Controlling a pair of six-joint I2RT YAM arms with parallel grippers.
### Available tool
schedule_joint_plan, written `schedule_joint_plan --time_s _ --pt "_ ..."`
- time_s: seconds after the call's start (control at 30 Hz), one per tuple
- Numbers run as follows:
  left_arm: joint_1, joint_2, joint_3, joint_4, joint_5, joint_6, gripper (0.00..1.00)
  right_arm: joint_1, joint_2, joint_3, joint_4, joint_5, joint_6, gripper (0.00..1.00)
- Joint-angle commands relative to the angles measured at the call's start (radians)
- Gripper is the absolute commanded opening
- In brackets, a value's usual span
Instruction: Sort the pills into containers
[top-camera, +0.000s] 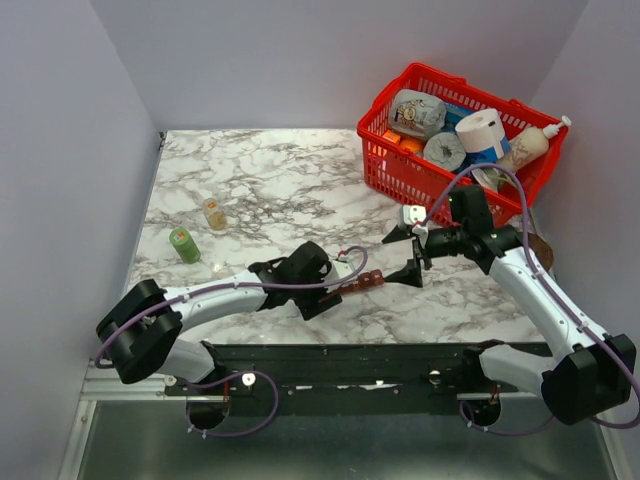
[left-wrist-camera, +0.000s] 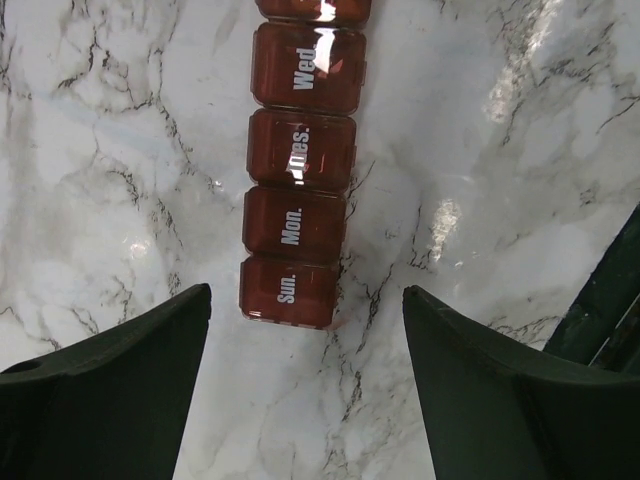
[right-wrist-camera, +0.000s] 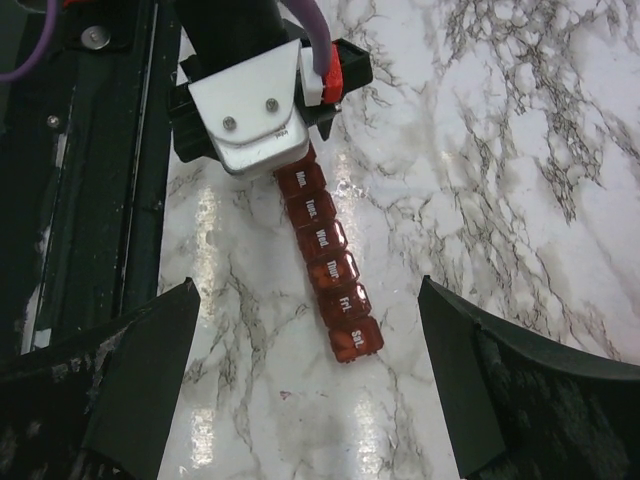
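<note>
The pill box (top-camera: 362, 283) lies flat towards the near edge of the desk, about midway along it, with every lid I can see shut. The left hand (left-wrist-camera: 305, 300) hangs over its Sunday end, fingers spread wide on either side of the strip, touching nothing. The right hand (right-wrist-camera: 308, 290) hovers above the Saturday end, fully open and empty. No loose pills can be made out; a small clear bottle (top-camera: 213, 214) stands near the left edge. This looks like the opening step, steadying the box. Next, one hand likely pins an end while a lid is lifted.
</note>
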Motion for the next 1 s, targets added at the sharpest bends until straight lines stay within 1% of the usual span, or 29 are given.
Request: schedule_joint_plan --time_s 0.0,0.03,0.13,0.17,0.37,0.6,0.7,0.77,0.8,0.9,0.93,0.97 --pt "-0.014 0.059 0.019 0.008 -0.068 0.052 0.82 0.006 -0.010 -0.019 0.046 -0.043 -0.003 1.00" --pt "-0.018 0.073 0.031 0.001 -0.063 0.070 0.77 0.006 -0.012 -0.024 0.047 -0.043 -0.002 1.00" --pt "-0.029 0.116 0.045 -0.008 -0.071 0.082 0.76 0.006 -0.013 -0.029 0.047 -0.046 -0.002 1.00" --pt "-0.035 0.122 0.043 0.001 -0.109 0.084 0.76 0.006 -0.013 -0.029 0.047 -0.048 -0.003 1.00" --pt "-0.040 0.131 0.034 0.055 -0.125 0.092 0.76 0.006 -0.013 -0.042 0.047 -0.049 -0.008 1.00" --pt "-0.045 0.163 0.034 0.063 -0.117 0.090 0.68 0.006 -0.013 -0.053 0.046 -0.049 -0.017 1.00" --pt "-0.046 0.167 0.038 0.055 -0.109 0.092 0.60 0.006 -0.012 -0.059 0.047 -0.054 -0.026 1.00" --pt "-0.048 0.163 0.037 0.055 -0.105 0.092 0.49 0.006 -0.009 -0.064 0.046 -0.056 -0.028 1.00" --pt "-0.048 0.159 0.037 0.055 -0.102 0.092 0.46 0.006 -0.007 -0.068 0.042 -0.056 -0.038 1.00" --pt "-0.048 0.151 0.038 0.043 -0.082 0.096 0.30 0.006 -0.009 -0.084 0.039 -0.054 -0.066 1.00" --pt "-0.048 0.150 0.038 0.038 -0.080 0.098 0.18 0.006 -0.009 -0.088 0.038 -0.054 -0.074 1.00" --pt "-0.048 0.148 0.040 0.029 -0.080 0.102 0.15 0.006 -0.009 -0.091 0.036 -0.053 -0.081 1.00"
